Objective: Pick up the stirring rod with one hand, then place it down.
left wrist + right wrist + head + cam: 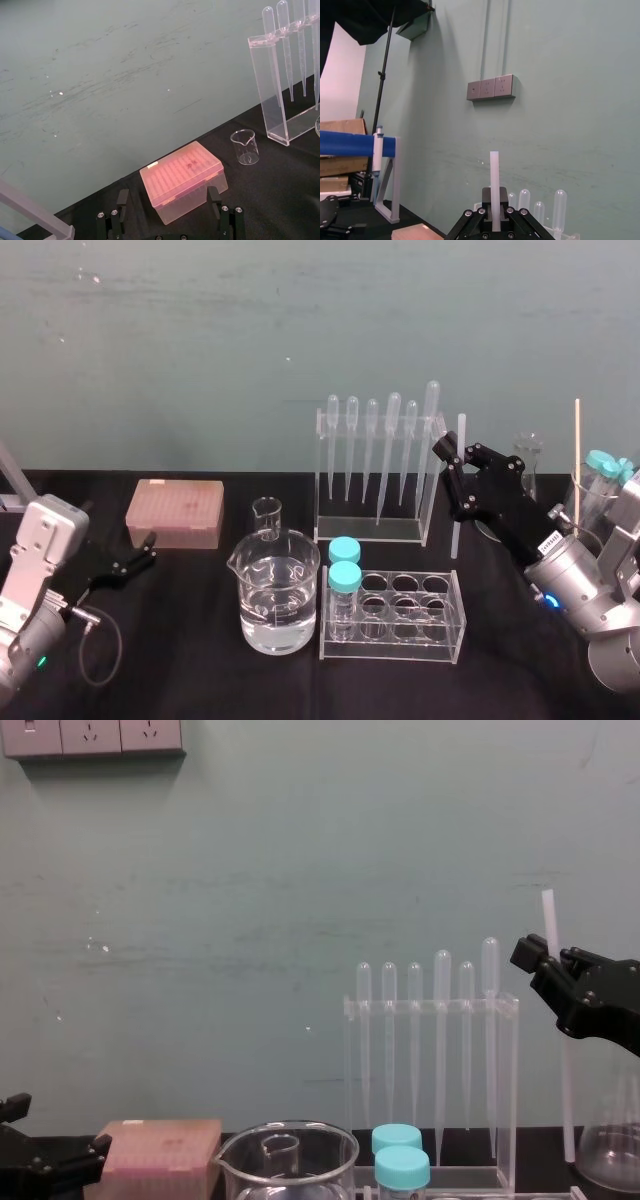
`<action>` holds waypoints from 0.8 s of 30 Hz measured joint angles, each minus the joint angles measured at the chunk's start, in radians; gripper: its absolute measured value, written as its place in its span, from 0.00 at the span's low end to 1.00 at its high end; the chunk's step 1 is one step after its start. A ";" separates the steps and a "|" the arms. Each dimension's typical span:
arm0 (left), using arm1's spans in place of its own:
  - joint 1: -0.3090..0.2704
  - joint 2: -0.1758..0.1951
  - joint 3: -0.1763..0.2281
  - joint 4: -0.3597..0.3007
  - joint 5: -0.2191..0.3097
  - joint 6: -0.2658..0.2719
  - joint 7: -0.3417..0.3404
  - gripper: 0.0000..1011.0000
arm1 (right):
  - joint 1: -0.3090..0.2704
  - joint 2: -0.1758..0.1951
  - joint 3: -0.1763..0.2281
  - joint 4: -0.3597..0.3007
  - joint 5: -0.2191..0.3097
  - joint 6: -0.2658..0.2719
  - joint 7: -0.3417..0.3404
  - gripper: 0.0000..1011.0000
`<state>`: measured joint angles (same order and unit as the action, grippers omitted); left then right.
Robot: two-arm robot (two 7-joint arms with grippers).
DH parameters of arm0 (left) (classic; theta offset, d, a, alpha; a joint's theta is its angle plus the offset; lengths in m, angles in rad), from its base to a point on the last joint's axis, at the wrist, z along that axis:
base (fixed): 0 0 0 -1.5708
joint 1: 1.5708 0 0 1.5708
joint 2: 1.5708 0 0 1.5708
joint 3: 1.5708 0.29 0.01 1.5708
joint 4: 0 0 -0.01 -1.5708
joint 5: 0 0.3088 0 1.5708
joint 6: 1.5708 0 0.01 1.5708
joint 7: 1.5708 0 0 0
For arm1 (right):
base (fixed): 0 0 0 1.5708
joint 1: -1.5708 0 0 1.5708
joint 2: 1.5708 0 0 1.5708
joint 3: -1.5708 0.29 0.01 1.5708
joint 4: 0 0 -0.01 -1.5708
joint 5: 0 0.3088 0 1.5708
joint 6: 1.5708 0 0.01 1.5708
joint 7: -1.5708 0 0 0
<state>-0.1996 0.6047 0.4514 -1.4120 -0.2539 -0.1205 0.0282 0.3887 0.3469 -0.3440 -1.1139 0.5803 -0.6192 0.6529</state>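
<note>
My right arm reaches forward and inward from the table's right side; my right hand (455, 468) is clamped on the stirring rod (461, 432) well above its middle; the rod stands upright just beside the right end of the pipette rack (375, 525); my left hand (148, 550) rests low at the left, fingers spread, holding nothing.

I'm looking at a laboratory bench. On the black table (180, 660) I see a clear rack (370, 530) hung with pipettes (393, 430), a beaker (275, 590) of clear liquid, a small beaker (267, 517), a tube rack (405, 618) holding two blue-capped tubes (345, 580), a pink tip box (175, 512), a glass flask (528, 452) and a stirring rod (461, 435). Behind it stands a plain green wall (200, 340) with a row of sockets (491, 87).
</note>
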 joint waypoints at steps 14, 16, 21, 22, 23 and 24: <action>0.000 0.000 0.000 0.000 0.000 0.000 0.000 0.99 | -0.004 -0.001 0.006 -0.008 -0.016 0.006 -0.009 0.07; 0.000 0.000 0.000 0.000 0.000 0.000 0.000 0.99 | -0.010 0.000 0.011 -0.022 -0.026 0.021 -0.020 0.07; 0.000 0.000 0.000 0.000 0.000 0.000 0.000 0.99 | -0.029 0.015 0.017 -0.065 -0.044 0.068 -0.032 0.07; 0.000 0.000 0.000 0.000 0.000 0.000 0.000 0.99 | -0.038 0.022 0.020 -0.082 -0.043 0.084 -0.031 0.07; 0.000 0.000 0.000 0.000 0.000 0.000 0.000 0.99 | -0.042 0.025 0.021 -0.089 -0.041 0.092 -0.029 0.07; 0.000 0.000 0.000 0.000 0.000 0.000 0.000 0.99 | -0.047 0.028 0.023 -0.096 -0.040 0.099 -0.026 0.07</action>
<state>-0.1995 0.6047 0.4514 -1.4120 -0.2539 -0.1205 0.0283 0.3416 0.3753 -0.3214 -1.2104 0.5404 -0.5204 0.6268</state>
